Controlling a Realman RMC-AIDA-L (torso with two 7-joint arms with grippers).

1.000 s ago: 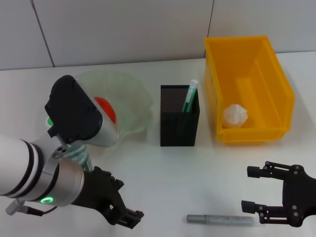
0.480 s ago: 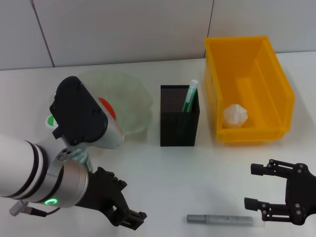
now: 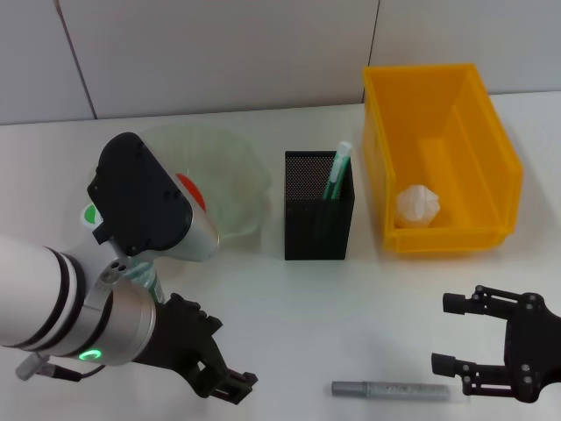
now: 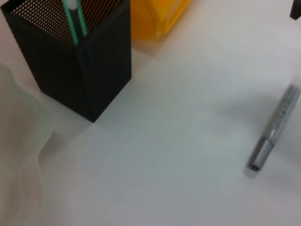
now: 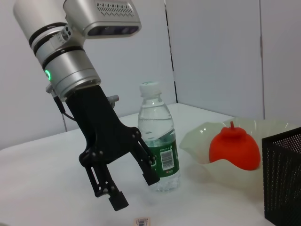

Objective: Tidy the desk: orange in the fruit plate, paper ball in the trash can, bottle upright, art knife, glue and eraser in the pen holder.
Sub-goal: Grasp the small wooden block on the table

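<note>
Grippers at the near edge: left gripper (image 3: 230,386) and right gripper (image 3: 458,337) both spread, holding nothing. Clear bottle (image 5: 158,142), white cap, green label, stands upright behind the left; farther back, orange (image 5: 233,148) in the fruit plate (image 3: 235,172)

The left gripper (image 5: 134,188) is hanging above the white table (image 5: 42,188), its black fingers (image 5: 149,172) spread apart and pointing down, gripping nothing. The bottle (image 5: 157,141) is standing upright just behind it, white cap on top, green label around its lower half. Beside the bottle, the orange (image 5: 234,148) is sitting in the fruit plate (image 5: 197,141). The pen holder (image 5: 282,176) is showing at the frame's edge. A small barcode-labelled piece (image 5: 141,221) is lying near the gripper.
</note>
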